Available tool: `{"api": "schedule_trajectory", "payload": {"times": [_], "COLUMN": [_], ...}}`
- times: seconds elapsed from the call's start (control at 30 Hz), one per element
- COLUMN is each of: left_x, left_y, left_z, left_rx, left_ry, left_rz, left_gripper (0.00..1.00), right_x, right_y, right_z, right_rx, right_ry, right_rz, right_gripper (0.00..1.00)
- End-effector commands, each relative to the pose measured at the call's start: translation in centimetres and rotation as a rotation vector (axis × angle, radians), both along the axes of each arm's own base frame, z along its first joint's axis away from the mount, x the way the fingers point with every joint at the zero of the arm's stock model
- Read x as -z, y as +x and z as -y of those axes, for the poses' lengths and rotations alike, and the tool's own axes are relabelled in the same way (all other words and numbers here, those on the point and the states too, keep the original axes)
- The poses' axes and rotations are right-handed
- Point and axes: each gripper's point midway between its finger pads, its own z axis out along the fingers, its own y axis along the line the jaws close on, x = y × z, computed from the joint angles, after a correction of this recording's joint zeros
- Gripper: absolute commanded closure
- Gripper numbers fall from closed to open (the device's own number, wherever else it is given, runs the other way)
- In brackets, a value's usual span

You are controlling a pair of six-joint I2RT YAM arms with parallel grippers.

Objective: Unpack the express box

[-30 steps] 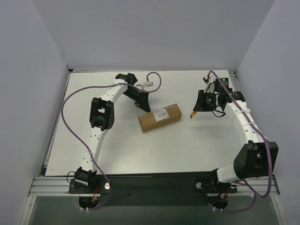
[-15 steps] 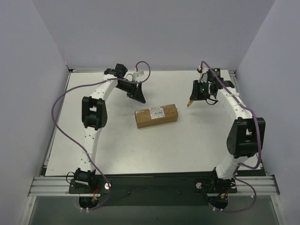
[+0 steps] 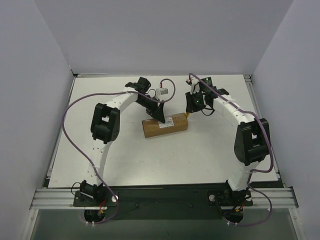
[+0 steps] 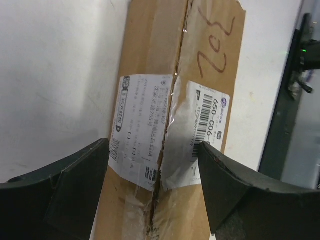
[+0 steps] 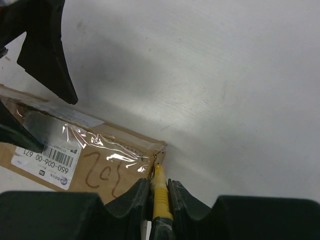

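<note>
Top external: the sealed express box lies mid-frame on the white table. The left jaws are spread wide over its left half, gripping nothing, and the right jaws are closed on a yellow utility knife at its right end. The knife tip sits at the box corner where the taped seam ends, so the cut looks about to start; next the box needs steadying and the blade drawn along the seam. Plain grey walls on 3 sides.
</note>
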Motion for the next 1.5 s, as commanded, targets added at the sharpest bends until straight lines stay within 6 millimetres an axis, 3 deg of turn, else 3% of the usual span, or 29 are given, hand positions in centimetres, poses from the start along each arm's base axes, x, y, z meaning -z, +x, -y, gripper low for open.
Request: {"api": "schedule_trajectory", "payload": {"times": [0.0, 0.17, 0.2, 0.23, 0.3, 0.37, 0.4, 0.5, 0.6, 0.83, 1.1, 1.47], "left_x": [0.1, 0.7, 1.7, 1.2, 0.6, 1.8, 1.9, 2.4, 2.6, 3.5, 3.5, 3.7], "left_y": [1.1, -2.4, -3.9, -4.6, -5.3, -6.7, -6.7, -7.2, -7.9, -8.9, -9.1, -9.1], "left_z": [-1.5, -2.2, -2.4, -2.6, -2.6, -3.2, -3.2, -3.6, -3.6, -4.1, -4.2, -4.2], "left_rx": [-0.025, -0.071, -0.094, -0.109, -0.149, -0.171, -0.192, -0.246, -0.274, -0.305, -0.300, -0.293], "left_ry": [0.029, 0.037, 0.039, 0.038, 0.038, 0.074, 0.082, 0.133, 0.143, 0.176, 0.172, 0.173], "left_rz": [0.139, -0.022, -0.095, -0.103, -0.104, -0.136, -0.141, -0.157, -0.183, -0.204, -0.203, -0.208], "left_gripper": [0.21, 0.32, 0.33, 0.33, 0.34, 0.34, 0.34, 0.34, 0.34, 0.37, 0.39, 0.41], "right_x": [0.5, 0.4, 0.4, 0.0, -2.8, -5.6, -7.1, -9.0, -8.9, -6.9, -6.8, -6.0], "right_y": [-2.3, -4.1, -4.3, -3.6, -2.7, -2.1, -1.3, -1.8, -3.3, -5.9, -6.3, -4.1], "right_z": [-1.5, -1.5, -1.0, 0.5, 1.4, 1.7, 1.3, -0.9, -3.9, -6.3, -6.7, -5.5], "right_rx": [-0.114, -0.130, -0.112, -0.042, 0.051, 0.083, 0.095, 0.069, -0.005, -0.106, -0.168, -0.143], "right_ry": [-0.019, -0.029, -0.045, -0.091, -0.046, -0.029, -0.014, -0.005, -0.005, -0.069, -0.108, -0.118], "right_rz": [0.002, 0.003, 0.003, 0.027, 0.087, 0.187, 0.262, 0.366, 0.414, 0.454, 0.478, 0.437], "right_gripper": [1.00, 1.00, 1.00, 1.00, 1.00, 1.00, 1.00, 1.00, 1.00, 1.00, 1.00, 1.00]}}
